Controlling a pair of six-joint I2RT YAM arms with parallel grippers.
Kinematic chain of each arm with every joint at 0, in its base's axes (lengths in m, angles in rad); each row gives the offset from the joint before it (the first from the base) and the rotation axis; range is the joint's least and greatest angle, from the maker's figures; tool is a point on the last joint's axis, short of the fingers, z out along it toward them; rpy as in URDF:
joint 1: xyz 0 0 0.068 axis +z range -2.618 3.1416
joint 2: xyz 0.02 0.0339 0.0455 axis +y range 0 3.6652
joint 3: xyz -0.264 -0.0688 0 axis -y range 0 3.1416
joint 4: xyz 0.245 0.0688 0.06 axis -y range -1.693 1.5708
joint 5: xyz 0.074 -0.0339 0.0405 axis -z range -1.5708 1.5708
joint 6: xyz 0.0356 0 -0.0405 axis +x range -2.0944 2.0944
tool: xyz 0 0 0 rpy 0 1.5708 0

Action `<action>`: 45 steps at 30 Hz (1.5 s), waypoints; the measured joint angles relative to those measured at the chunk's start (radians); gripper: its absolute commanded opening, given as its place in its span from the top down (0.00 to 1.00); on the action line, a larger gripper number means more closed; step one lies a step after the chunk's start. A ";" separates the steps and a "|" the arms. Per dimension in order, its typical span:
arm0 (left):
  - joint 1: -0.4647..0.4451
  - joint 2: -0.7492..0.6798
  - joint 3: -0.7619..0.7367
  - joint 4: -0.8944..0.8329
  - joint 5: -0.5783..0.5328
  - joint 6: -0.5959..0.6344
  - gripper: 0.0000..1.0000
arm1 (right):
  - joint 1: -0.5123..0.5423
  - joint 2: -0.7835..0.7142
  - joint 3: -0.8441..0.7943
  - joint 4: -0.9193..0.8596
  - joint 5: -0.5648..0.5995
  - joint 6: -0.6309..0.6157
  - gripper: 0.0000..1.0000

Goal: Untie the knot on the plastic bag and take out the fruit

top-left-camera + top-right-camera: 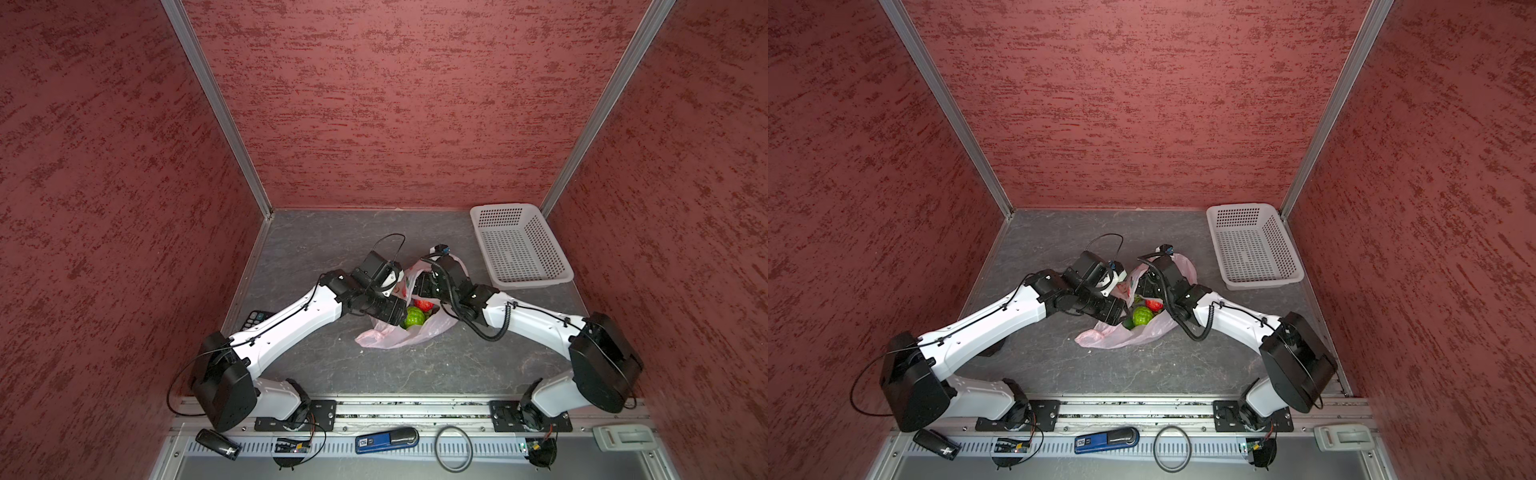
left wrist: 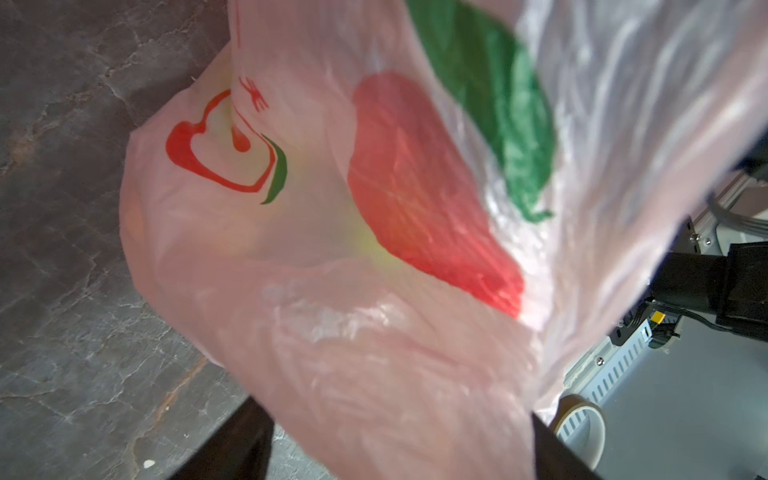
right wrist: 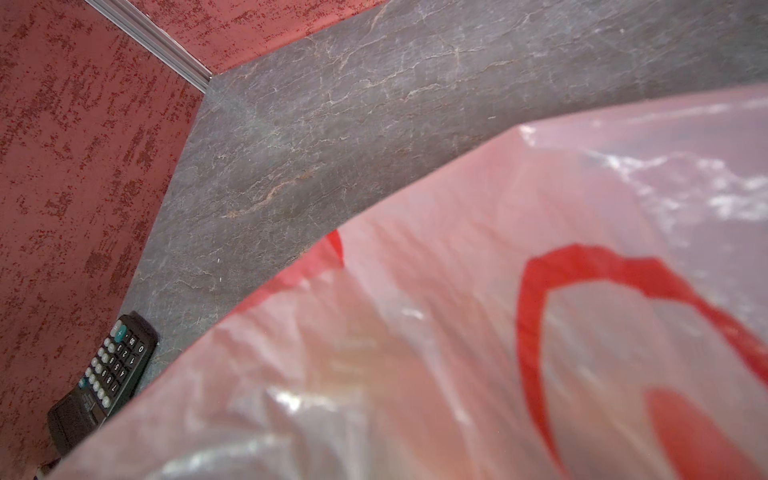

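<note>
Top views: bag (image 1: 395,338) (image 1: 1113,338), pale pink, lies mid-table (image 1: 332,370), mouth open upward; green fruit (image 1: 414,318) (image 1: 1142,316) and red fruit (image 1: 424,304) (image 1: 1154,305) show inside. Left claw (image 1: 399,291) sits at the mouth's left rim, right claw (image 1: 417,286) at the far rim just beside it; the fingers of both are hidden. White basket (image 1: 540,243) stands well apart, far right. Left wrist view: left claw (image 2: 397,409) released, dark fingers (image 2: 245,444) spread wide, bag (image 2: 332,291) film lying between them; red-and-green apple print faces the lens. Right wrist view: bag (image 3: 457,332) fills the lower frame; right claw's fingers are out of frame, so whether clenched or released cannot be told. Calculator (image 3: 108,374) lies by the wall.
</note>
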 measured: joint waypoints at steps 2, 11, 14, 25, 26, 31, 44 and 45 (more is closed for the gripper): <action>0.012 0.010 0.000 0.004 -0.008 -0.001 0.62 | 0.000 0.000 0.000 0.000 0.000 0.000 0.17; 0.087 0.002 0.001 0.023 -0.053 -0.026 0.97 | 0.016 0.000 -0.029 -0.003 0.000 0.011 0.17; 0.090 -0.012 0.001 0.029 -0.053 -0.048 1.00 | 0.039 0.000 -0.026 -0.021 -0.002 0.017 0.17; 0.080 -0.131 -0.102 0.042 -0.103 -0.139 1.00 | 0.008 -0.037 -0.003 -0.394 0.135 0.094 0.11; 0.077 -0.136 -0.116 0.043 -0.104 -0.146 1.00 | -0.015 -0.063 -0.020 -0.433 0.144 0.099 0.10; 0.068 -0.143 -0.148 0.047 -0.104 -0.174 1.00 | -0.112 -0.166 -0.079 -0.565 0.182 0.110 0.10; -0.001 -0.136 -0.114 0.077 -0.090 -0.219 1.00 | 0.040 -0.215 0.042 -0.589 0.064 0.070 0.13; -0.002 -0.136 -0.113 0.079 -0.089 -0.226 1.00 | 0.055 -0.215 0.045 -0.577 0.054 0.069 0.13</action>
